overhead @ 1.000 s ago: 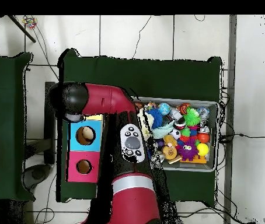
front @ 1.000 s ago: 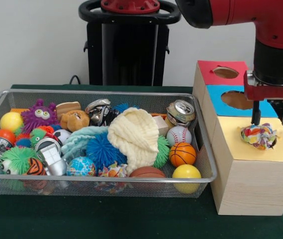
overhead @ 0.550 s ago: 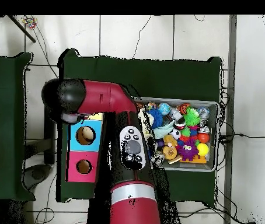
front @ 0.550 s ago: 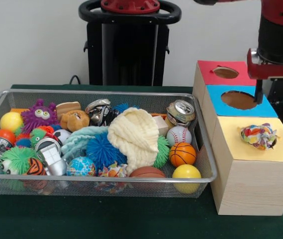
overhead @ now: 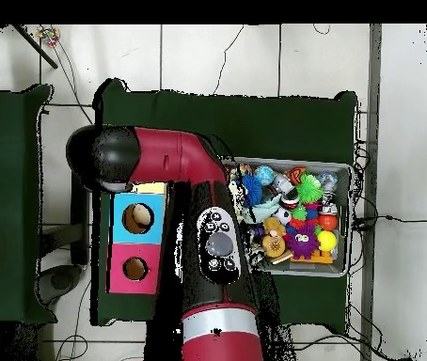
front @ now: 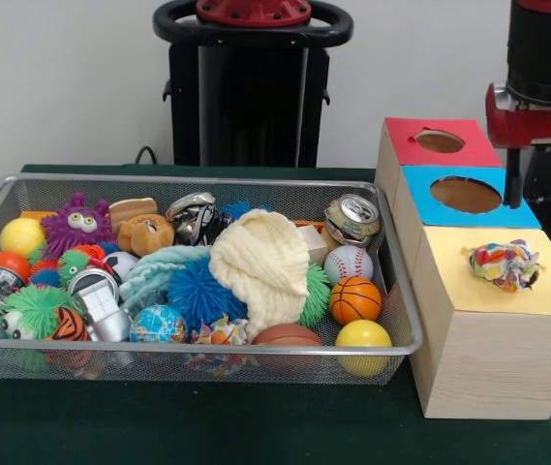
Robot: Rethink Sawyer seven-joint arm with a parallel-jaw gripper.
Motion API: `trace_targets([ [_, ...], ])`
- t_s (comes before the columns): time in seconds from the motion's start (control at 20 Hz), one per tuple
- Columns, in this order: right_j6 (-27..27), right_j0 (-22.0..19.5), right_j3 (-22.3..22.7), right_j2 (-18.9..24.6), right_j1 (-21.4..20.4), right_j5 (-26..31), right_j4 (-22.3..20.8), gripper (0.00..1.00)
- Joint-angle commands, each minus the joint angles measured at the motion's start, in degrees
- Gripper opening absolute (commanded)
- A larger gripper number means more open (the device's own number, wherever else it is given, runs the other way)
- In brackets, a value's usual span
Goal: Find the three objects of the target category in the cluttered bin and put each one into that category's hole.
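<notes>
A crumpled multicoloured wad (front: 504,264) sits in the hole of the yellow section (front: 469,291) of the wooden box, partly sunk in. My gripper (front: 546,184) hangs above it, over the seam between the blue and yellow sections, open and holding nothing. The blue section's hole (front: 466,195) and the red section's hole (front: 440,141) show nothing inside. The wire bin (front: 198,346) holds a similar multicoloured wad (front: 219,332) at its front, and a crushed can (front: 352,219) at its back right. In the overhead view the arm (overhead: 170,169) covers the yellow section and the gripper.
The bin is packed with balls, spiky toys, a cream knit cloth (front: 265,262), a purple monster toy (front: 76,223) and more crushed cans (front: 193,215). The box stands right against the bin's right side. In the overhead view the bin (overhead: 341,268) lies right of the box.
My gripper has risen off the multicoloured wad and shifted slightly right, leaving the wad resting in the yellow hole. The things in the bin have not moved.
</notes>
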Motion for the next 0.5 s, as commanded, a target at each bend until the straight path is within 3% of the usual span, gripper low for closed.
trace_targets([
  [0.05, 2.0, -0.9, -0.5, 2.0, 3.6, -9.0, -4.2, 1.0],
  [0.1, 2.3, -0.6, -0.9, 1.5, 3.7, -9.7, -4.8, 1.0],
  [0.15, 2.2, -0.3, -1.4, 1.1, 3.8, -10.2, -5.7, 0.0],
  [0.5, 6.0, 2.1, -4.7, -3.4, 5.6, -13.7, -8.3, 0.0],
])
